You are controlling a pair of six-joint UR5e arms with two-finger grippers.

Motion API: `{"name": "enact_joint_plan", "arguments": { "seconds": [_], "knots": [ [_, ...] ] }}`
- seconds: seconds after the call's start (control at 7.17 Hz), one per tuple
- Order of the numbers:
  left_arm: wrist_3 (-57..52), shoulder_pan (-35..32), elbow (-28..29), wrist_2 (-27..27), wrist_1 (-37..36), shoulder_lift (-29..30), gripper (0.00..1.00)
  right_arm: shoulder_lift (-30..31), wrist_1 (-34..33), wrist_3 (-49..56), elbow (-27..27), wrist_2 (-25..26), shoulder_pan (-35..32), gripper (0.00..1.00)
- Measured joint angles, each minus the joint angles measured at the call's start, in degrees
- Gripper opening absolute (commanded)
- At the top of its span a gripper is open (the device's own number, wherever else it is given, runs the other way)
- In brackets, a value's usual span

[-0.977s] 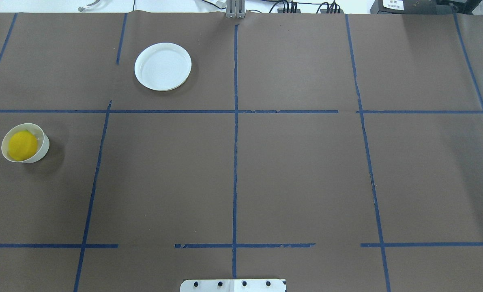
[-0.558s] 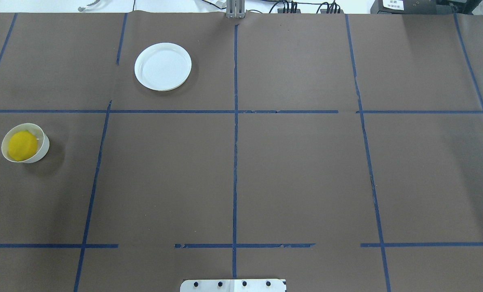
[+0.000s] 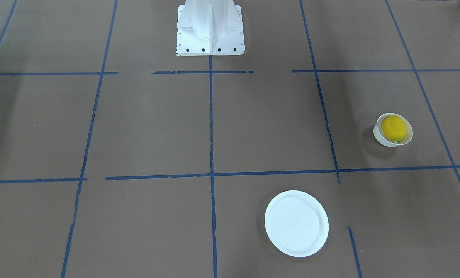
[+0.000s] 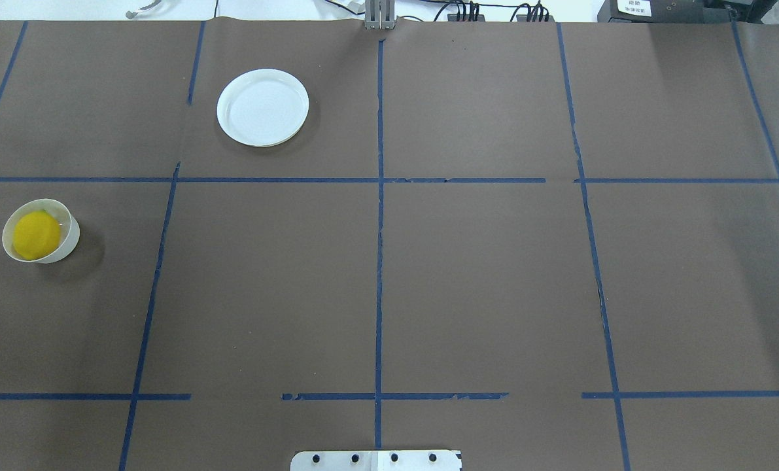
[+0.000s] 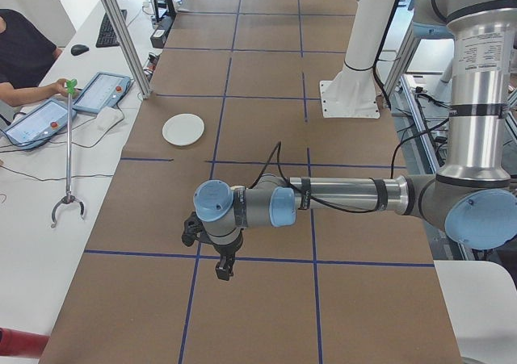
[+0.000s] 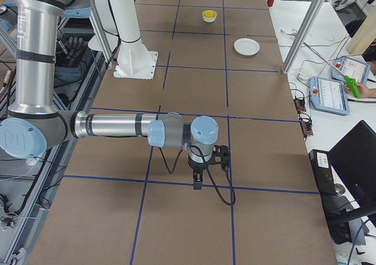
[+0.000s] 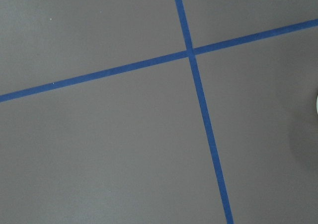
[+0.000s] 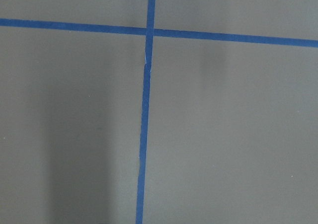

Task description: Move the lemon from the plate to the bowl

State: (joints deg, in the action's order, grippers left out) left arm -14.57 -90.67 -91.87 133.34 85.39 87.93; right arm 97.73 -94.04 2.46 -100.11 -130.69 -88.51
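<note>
The yellow lemon lies inside the small white bowl at the table's left side, also seen in the front view, lemon in bowl. The flat white plate is bare, farther back and to the right of the bowl; it also shows in the front view. Neither gripper shows in the overhead or front views. The left gripper hangs over bare table in the left side view. The right gripper does so in the right side view. I cannot tell whether either is open or shut.
The robot's white base stands at the table's near middle edge. Blue tape lines grid the brown table cover. A side table with tablets, a grabber tool and an operator's hand runs along the far side.
</note>
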Motion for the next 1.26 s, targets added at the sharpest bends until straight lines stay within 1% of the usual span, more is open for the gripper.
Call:
{"name": "enact_joint_plan", "arguments": {
  "seconds": [1.26],
  "knots": [
    [-0.2,-1.1,-0.1,0.0,-0.8,0.4,1.00,0.0,0.0,0.0,0.0,0.0,0.0,1.00]
  ]
}}
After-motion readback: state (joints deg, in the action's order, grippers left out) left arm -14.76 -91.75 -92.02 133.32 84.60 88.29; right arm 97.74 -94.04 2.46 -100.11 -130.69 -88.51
